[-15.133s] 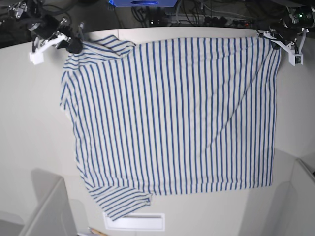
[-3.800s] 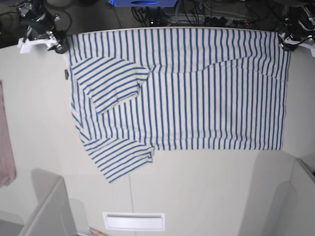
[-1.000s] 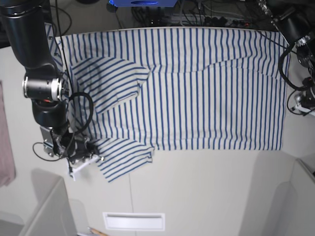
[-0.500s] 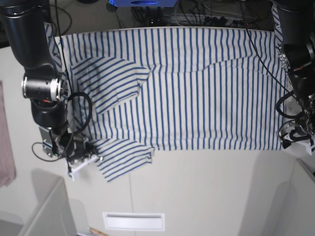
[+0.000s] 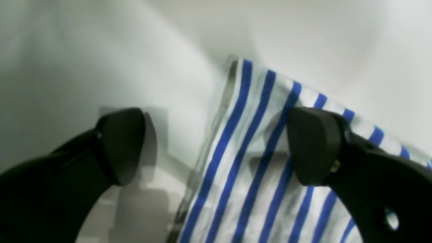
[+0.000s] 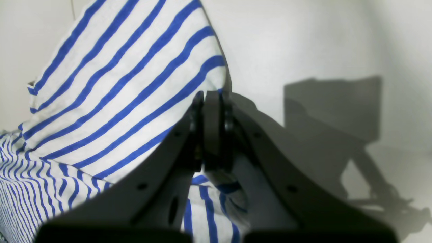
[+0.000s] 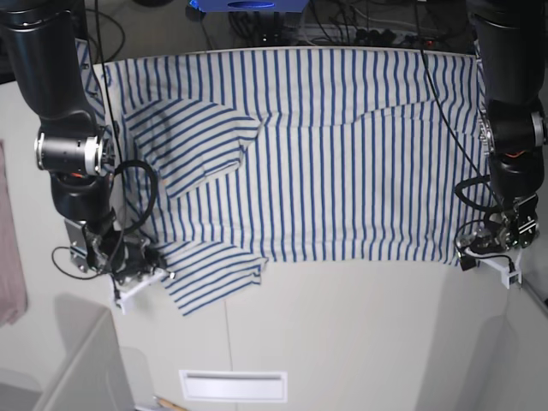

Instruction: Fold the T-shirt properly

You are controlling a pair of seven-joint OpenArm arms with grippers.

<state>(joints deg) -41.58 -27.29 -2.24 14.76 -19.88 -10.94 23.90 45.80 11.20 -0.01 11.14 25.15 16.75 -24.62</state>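
The T-shirt point(image 7: 325, 154) lies spread across the far half of the pale worktop point(image 7: 342, 342), one sleeve folded over its body and the other sleeve at its near corner. The right gripper point(image 6: 211, 131) has its jaws closed on the edge of that near sleeve, the cloth tented up at the pinch. The left gripper point(image 5: 216, 145) stands with jaws wide apart astride the shirt's opposite near corner, gripping nothing. A pinkish cloth point(image 7: 10, 248) lies at the worktop's edge.
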